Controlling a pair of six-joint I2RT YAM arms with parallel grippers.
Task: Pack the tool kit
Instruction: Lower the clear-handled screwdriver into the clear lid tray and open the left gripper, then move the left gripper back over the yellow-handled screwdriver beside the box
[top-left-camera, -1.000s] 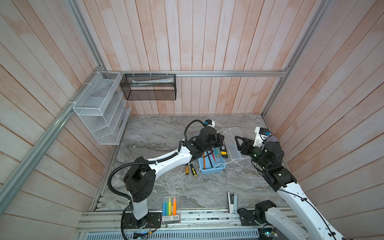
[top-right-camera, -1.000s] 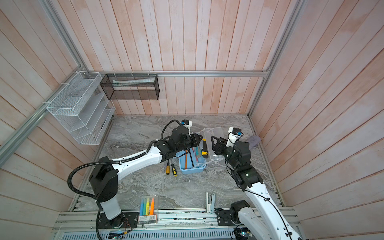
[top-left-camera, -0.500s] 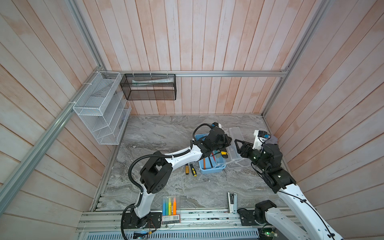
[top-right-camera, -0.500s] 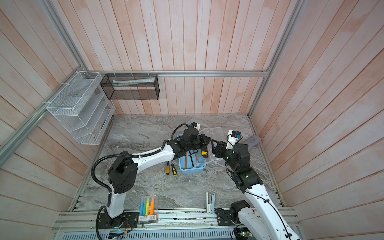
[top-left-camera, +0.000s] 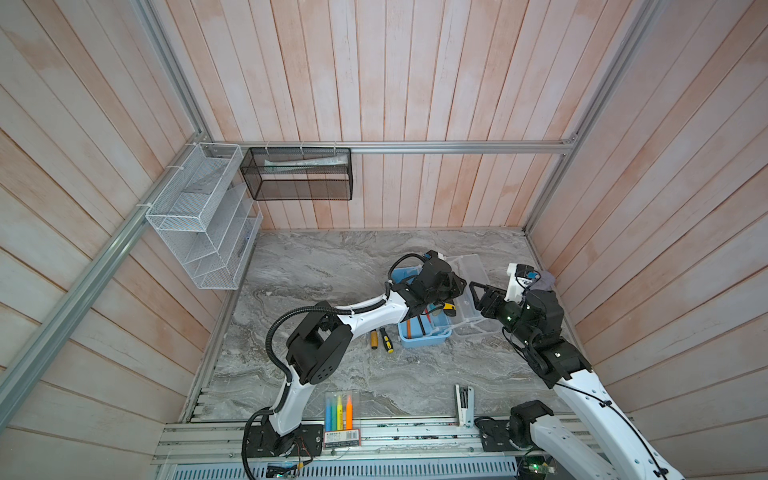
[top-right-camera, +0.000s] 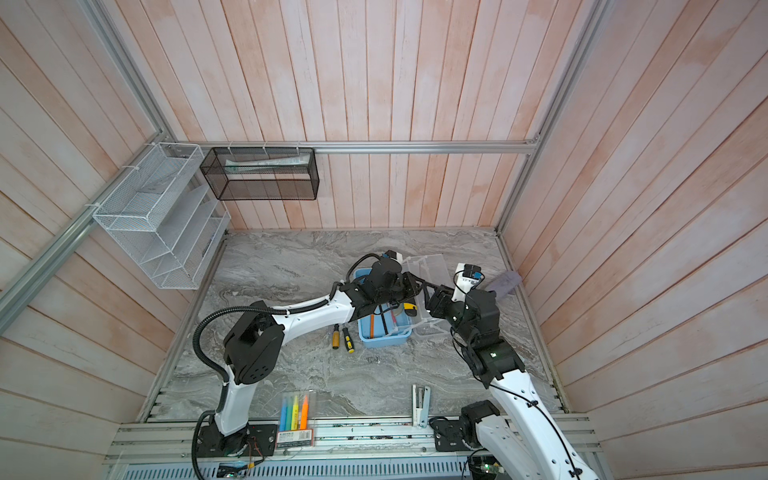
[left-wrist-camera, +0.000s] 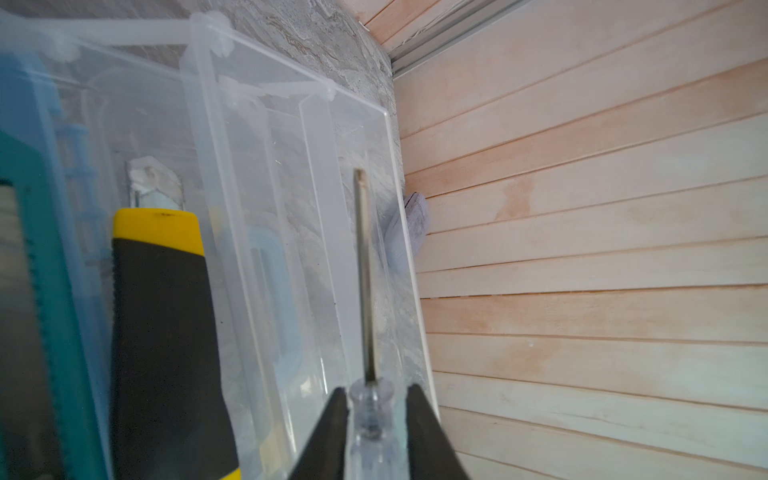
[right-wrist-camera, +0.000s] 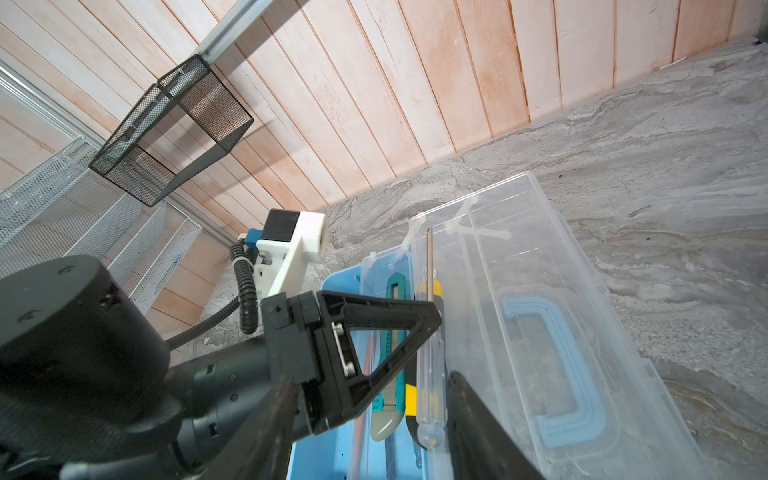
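The light blue box (top-left-camera: 424, 338) (top-right-camera: 382, 338) stands open, its clear lid (top-left-camera: 473, 270) (right-wrist-camera: 540, 257) folded out to the right, blue handle (right-wrist-camera: 552, 365) on it. My left gripper (left-wrist-camera: 376, 395) hangs over the box's right edge, jaws open and just clear of a clear-handled screwdriver (left-wrist-camera: 363, 270) (right-wrist-camera: 430, 374). Beside it in the box lie a yellow-black utility knife (left-wrist-camera: 162, 332) (top-left-camera: 448, 307) and a teal knife (right-wrist-camera: 392, 353). Two screwdrivers (top-left-camera: 374, 338) (top-left-camera: 386, 340) lie on the table left of the box. My right gripper (right-wrist-camera: 370, 380) (top-left-camera: 478, 295) stands open, holding nothing.
A highlighter pack (top-left-camera: 340, 413) and a white stapler (top-left-camera: 464, 401) lie at the table's front edge. A white mesh rack (top-left-camera: 199, 216) and a black mesh basket (top-left-camera: 297, 174) hang on the walls. A grey cloth (top-left-camera: 546, 281) lies by the right wall.
My left gripper moved right across the box with the clear-handled screwdriver, and its jaws have now parted from the handle. The right arm has barely moved.
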